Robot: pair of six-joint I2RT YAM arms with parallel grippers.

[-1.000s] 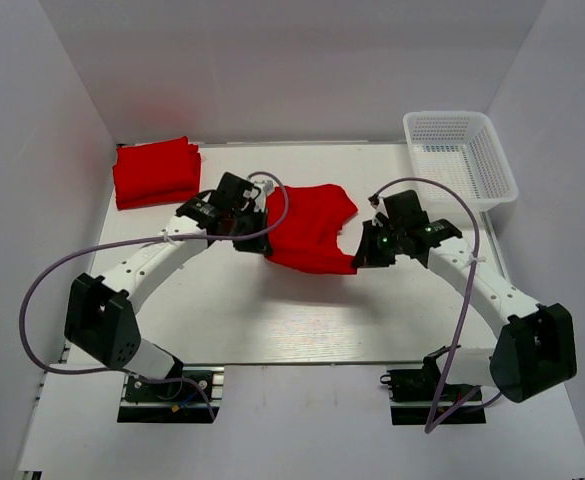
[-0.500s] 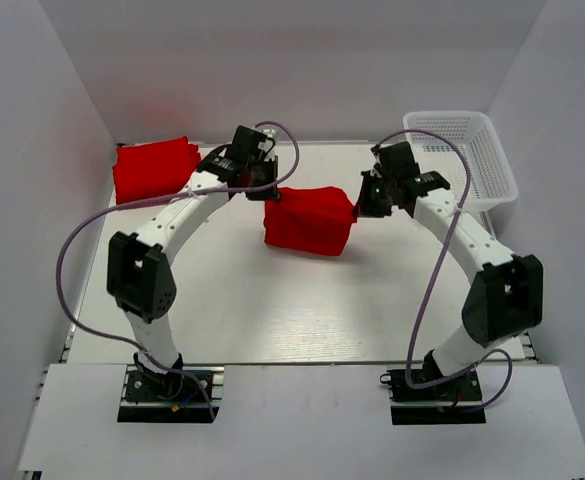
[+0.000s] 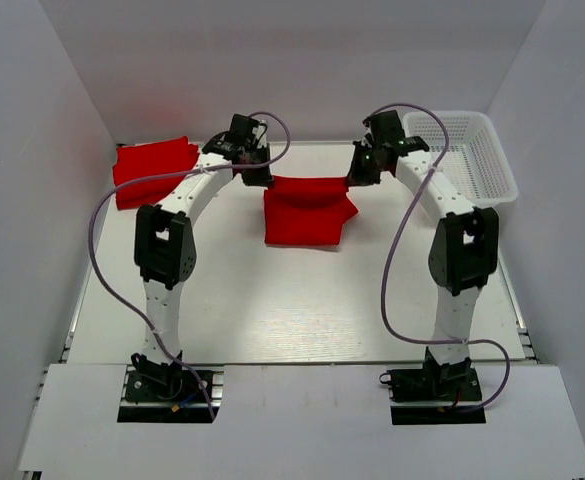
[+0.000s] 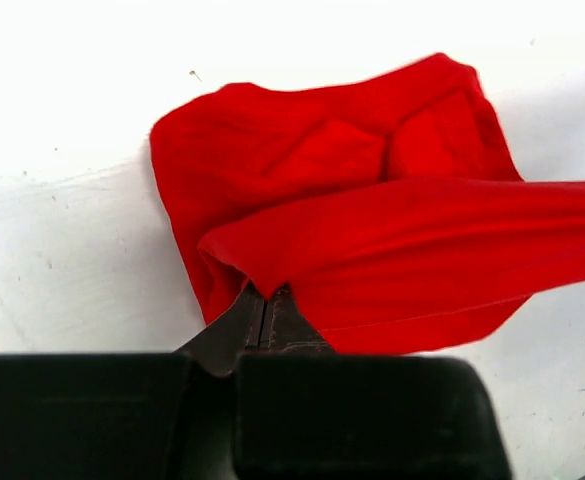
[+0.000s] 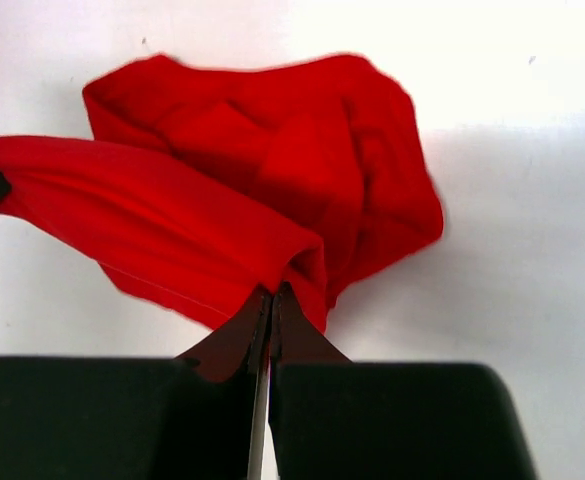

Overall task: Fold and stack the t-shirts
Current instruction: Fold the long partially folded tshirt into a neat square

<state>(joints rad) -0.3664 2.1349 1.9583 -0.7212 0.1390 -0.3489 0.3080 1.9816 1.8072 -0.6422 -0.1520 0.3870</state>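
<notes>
A red t-shirt [image 3: 306,210] hangs at the far middle of the table, its top edge stretched between my two grippers and its lower part lying folded on the surface. My left gripper [image 3: 259,178] is shut on the shirt's left corner; in the left wrist view the fingers [image 4: 264,318] pinch the red cloth [image 4: 372,220]. My right gripper [image 3: 353,181] is shut on the right corner; in the right wrist view the fingers [image 5: 272,320] pinch the cloth [image 5: 222,200]. A pile of folded red t-shirts [image 3: 152,170] lies at the far left.
A white plastic basket [image 3: 472,150] stands at the far right corner. White walls enclose the table on three sides. Both arms reach far back, cables looping above them.
Both grippers have moved from mid-table toward the far edge, carrying the shirt's edge back. The shirt went from a loose spread to a taut top edge with a folded lower part.
</notes>
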